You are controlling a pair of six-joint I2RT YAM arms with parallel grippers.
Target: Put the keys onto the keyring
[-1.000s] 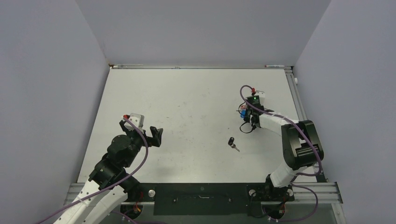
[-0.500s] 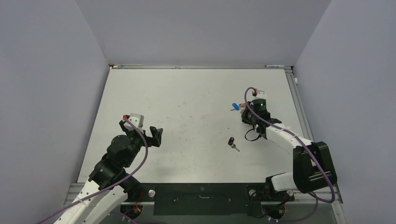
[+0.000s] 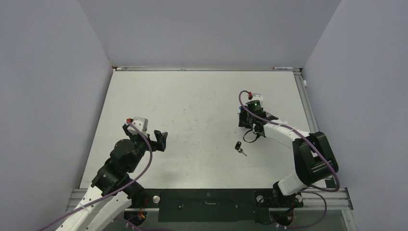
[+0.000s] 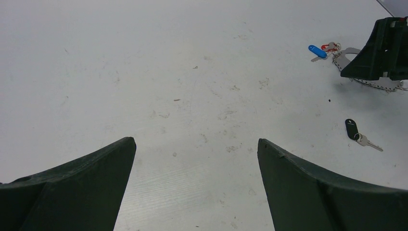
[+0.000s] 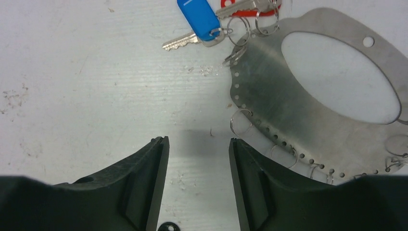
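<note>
The keyring [image 5: 308,110] is a flat silver plate with an oval opening and small rings along its holed edge, lying on the table. A blue key [image 5: 198,19] and a red key [image 5: 250,6] hang from those rings at its far-left corner. My right gripper [image 5: 198,140] is open just left of the plate, with only bare table between its fingers. The black key [image 3: 238,146] lies loose on the table, nearer than that gripper. My left gripper [image 4: 195,141] is wide open and holds nothing, far to the left, and sees the black key [image 4: 351,129] and blue key [image 4: 317,51].
Grey walls close in the white table [image 3: 192,106] on the left, back and right. A metal rail [image 3: 308,110] runs along the right edge. The right arm's purple cable [image 3: 269,120] loops over the keyring area.
The right gripper was shut and is now open, and it has shifted a little left over the keyring. The left arm has not moved.
</note>
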